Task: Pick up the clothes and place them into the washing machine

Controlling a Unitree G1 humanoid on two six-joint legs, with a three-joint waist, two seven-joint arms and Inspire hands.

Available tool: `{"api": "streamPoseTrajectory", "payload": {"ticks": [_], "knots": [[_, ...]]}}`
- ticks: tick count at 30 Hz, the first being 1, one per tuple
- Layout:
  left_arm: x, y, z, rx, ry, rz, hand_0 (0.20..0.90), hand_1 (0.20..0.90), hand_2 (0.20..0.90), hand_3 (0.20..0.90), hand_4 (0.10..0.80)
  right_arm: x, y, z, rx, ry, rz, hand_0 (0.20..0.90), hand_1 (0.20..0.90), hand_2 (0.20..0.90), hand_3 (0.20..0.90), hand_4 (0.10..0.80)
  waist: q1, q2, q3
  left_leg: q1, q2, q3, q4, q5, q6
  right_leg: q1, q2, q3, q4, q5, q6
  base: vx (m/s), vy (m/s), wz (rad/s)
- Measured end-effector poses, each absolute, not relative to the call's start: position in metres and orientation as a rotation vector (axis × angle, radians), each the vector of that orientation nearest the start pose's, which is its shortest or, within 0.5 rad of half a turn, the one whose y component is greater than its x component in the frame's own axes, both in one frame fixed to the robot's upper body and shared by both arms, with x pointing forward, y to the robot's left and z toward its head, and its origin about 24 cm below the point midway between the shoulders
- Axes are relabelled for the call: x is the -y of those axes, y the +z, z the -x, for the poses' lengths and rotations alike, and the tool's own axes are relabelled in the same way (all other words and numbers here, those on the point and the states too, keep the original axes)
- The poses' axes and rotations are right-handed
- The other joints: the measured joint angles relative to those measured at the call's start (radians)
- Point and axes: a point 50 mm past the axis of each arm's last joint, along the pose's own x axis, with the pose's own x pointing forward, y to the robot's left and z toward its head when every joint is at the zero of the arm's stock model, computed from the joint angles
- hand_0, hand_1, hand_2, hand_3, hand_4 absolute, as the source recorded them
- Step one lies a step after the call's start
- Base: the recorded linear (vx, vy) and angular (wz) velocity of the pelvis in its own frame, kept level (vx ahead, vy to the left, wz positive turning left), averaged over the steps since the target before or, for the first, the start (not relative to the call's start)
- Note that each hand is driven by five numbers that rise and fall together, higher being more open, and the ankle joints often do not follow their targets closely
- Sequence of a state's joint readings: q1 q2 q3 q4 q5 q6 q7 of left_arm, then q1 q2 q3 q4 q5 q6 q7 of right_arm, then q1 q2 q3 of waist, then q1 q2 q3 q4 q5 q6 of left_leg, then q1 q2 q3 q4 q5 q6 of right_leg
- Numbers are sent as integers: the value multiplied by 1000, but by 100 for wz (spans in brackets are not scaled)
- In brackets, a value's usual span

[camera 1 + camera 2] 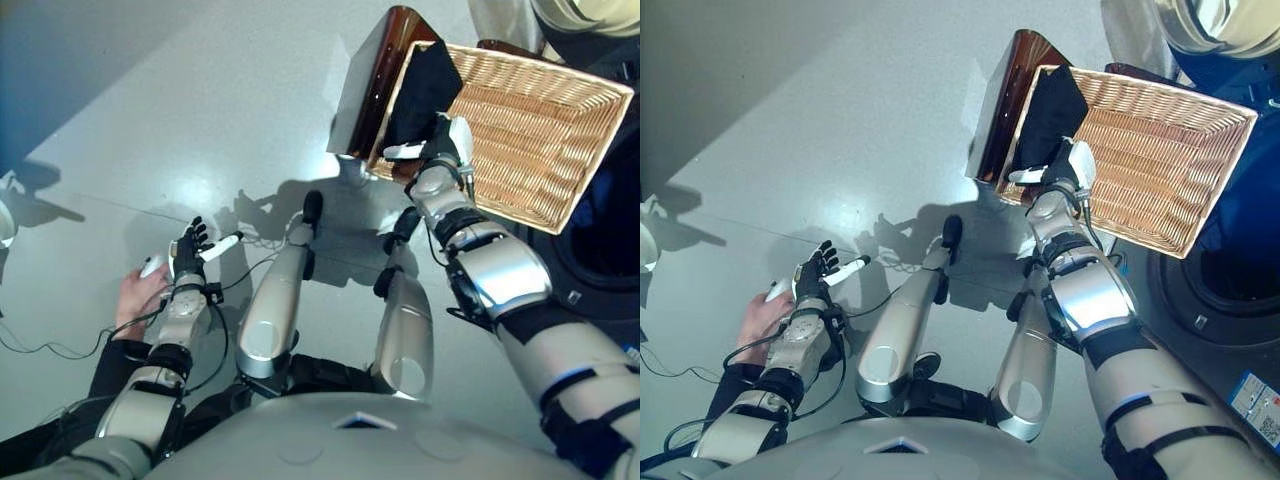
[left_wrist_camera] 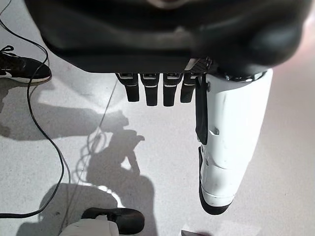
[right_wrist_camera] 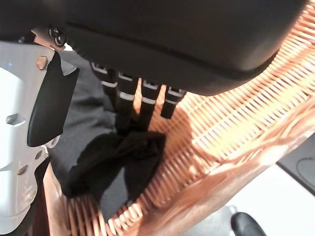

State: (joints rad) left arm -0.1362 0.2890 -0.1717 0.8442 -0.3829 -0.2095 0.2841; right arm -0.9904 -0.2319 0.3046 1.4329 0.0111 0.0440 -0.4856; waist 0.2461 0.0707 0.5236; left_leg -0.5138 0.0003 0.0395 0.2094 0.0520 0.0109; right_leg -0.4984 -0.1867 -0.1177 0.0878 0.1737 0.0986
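Observation:
A black garment lies in the near left corner of a wicker basket, draped up over its rim. My right hand reaches into that corner. In the right wrist view its fingers are spread open above the edge of the black cloth, the outermost fingertip over bare wicker, while the white-covered thumb stands apart to the side. My left hand hangs low at the left over the floor, fingers relaxed and empty. The washing machine's dark round opening shows at the right, below the basket.
The basket rests on a brown stand with a grey side panel. A person's hand holding a small white object is right beside my left hand; a shoe and thin cables lie on the grey floor. A round cream-rimmed container stands beyond the basket.

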Motion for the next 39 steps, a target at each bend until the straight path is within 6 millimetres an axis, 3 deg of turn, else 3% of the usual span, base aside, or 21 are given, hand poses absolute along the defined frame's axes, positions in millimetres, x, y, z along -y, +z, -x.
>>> {"api": "streamPoseTrajectory", "payload": {"ticks": [8,19,26,37,38,39], "knots": [[-233,-79,-224,-506,366,-76,900,900,900,900,800,195,56,-381,-357,-414,627,900,900,900,900,800,16,1,1,-1,1,-1,-3,-1,1,0,1,-2,-4,4,-6,-1,3,1],[-233,-79,-224,-509,366,-76,900,900,900,900,800,191,63,-385,-405,-506,368,900,900,900,900,800,22,10,1,0,1,0,-2,0,1,0,0,-2,-2,4,-6,0,0,0],[-232,-78,-224,-504,360,-76,900,900,900,900,800,194,66,-385,-418,-600,177,900,900,900,900,800,46,41,0,0,-1,-2,-2,0,1,0,-6,-4,0,4,-5,0,0,0],[-231,-76,-226,-493,358,-72,900,900,900,900,800,198,74,-387,-398,-663,92,900,900,900,900,800,47,61,-1,-21,-15,-6,5,0,1,-25,-21,-5,16,-3,3,1,2,1],[-232,-76,-225,-494,359,-72,900,900,900,900,800,199,75,-387,-395,-664,95,439,439,439,439,471,47,61,-1,-25,-16,-5,7,-1,1,-30,-23,-4,23,-4,3,2,6,3],[-231,-76,-225,-493,359,-72,900,900,900,900,800,200,76,-388,-392,-664,98,230,230,230,230,322,47,62,-2,-30,-16,-5,12,-2,3,-35,-23,-4,29,-5,2,0,0,0]]}}
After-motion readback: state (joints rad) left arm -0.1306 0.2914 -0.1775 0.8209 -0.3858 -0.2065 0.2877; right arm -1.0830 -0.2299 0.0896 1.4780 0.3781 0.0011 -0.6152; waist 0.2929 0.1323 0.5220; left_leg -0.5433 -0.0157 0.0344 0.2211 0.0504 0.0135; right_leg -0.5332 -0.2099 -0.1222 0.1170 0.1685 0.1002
